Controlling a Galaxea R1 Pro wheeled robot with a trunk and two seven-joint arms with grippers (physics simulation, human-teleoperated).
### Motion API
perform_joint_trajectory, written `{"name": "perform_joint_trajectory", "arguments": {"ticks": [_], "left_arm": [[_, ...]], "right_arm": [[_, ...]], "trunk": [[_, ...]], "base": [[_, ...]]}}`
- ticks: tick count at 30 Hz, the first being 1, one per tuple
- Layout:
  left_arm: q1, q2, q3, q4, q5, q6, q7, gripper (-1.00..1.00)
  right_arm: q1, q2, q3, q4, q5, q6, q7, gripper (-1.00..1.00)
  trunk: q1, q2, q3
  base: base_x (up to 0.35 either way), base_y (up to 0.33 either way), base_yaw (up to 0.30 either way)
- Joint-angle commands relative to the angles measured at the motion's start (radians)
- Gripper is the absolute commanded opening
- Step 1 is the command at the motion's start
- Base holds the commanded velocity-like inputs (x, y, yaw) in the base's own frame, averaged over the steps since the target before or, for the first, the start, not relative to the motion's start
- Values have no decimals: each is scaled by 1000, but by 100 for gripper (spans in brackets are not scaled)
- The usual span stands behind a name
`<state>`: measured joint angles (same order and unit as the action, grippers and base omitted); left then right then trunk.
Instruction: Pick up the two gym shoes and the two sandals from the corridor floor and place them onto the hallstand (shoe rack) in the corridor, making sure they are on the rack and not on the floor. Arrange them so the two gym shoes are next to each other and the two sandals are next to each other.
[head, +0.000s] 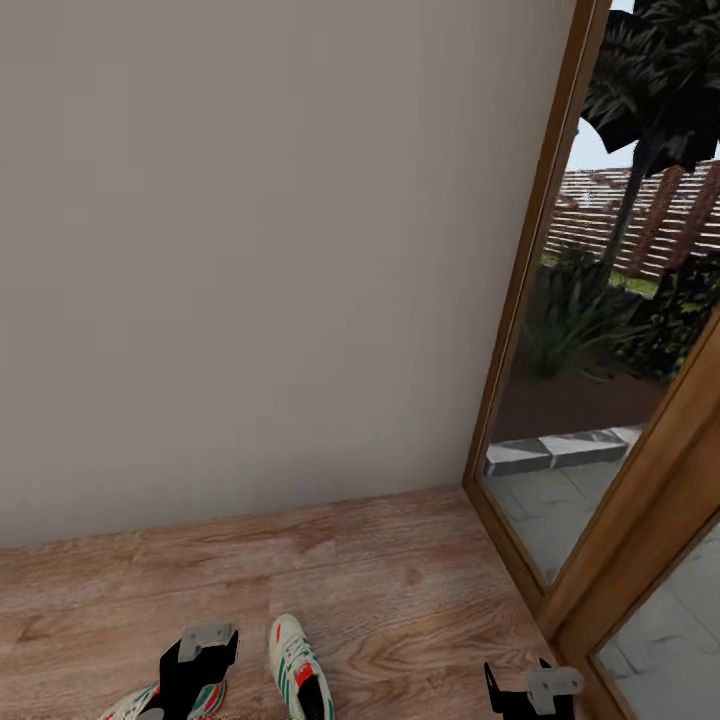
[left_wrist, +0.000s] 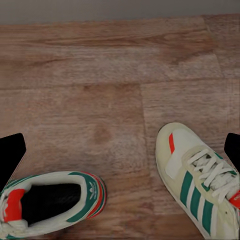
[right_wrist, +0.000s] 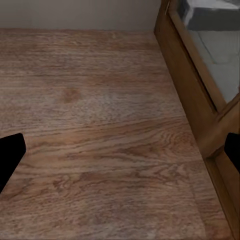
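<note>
We see two shoes on the floor (head: 400, 580) near the foot of a plain grey wall (head: 250, 250). The right shoe (head: 299, 668) lies with its toe toward the wall: cream-white upper, three teal-green side stripes, white laces, an orange-red patch by the toe and another on the tongue. From the left wrist it (left_wrist: 199, 180) looks smooth and rounded at the toe, with a pale rubbery sole rim. The left shoe (head: 160, 702) lies just beside it, partly hidden behind the left gripper (head: 198, 655). In the left wrist view this shoe (left_wrist: 50, 202) shows its heel end: a dark lining, a teal collar band, red-and-green striping round the heel and a small trefoil mark on the side. We cannot read any writing on either shoe.

The floor is light brown plank with strong grain and knots. A wooden door frame (head: 535, 300) stands at the right, with glass showing paving and plants outside.

The left gripper hangs above the shoes, its fingers (left_wrist: 11, 155) wide apart and holding nothing. The right gripper (head: 530, 690) is over bare floor near the frame, its fingers (right_wrist: 10, 157) likewise spread wide and empty.
</note>
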<state>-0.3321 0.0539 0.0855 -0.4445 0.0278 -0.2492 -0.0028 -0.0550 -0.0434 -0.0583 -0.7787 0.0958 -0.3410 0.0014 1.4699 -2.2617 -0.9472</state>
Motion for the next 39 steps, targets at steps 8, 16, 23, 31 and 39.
{"name": "perform_joint_trajectory", "arguments": {"ticks": [8,16,23,31,39], "left_arm": [[-1,0,0,1,3,-4,0,100],[-1,0,0,1,3,-4,0,100],[-1,0,0,1,3,-4,0,100],[-1,0,0,1,3,-4,0,100],[-1,-1,0,1,3,-4,0,100]], "right_arm": [[0,0,-3,0,10,-3,0,100],[0,0,-3,0,10,-3,0,100],[0,0,-3,0,10,-3,0,100],[0,0,-3,-1,10,-3,0,100],[0,0,-3,-2,10,-3,0,100]], "trunk": [[0,0,-1],[0,0,-1],[0,0,-1],[0,0,-1],[0,0,-1]], "base": [[0,-2,275],[0,-162,276],[0,-203,261],[0,-22,40],[-92,-94,1]]}}
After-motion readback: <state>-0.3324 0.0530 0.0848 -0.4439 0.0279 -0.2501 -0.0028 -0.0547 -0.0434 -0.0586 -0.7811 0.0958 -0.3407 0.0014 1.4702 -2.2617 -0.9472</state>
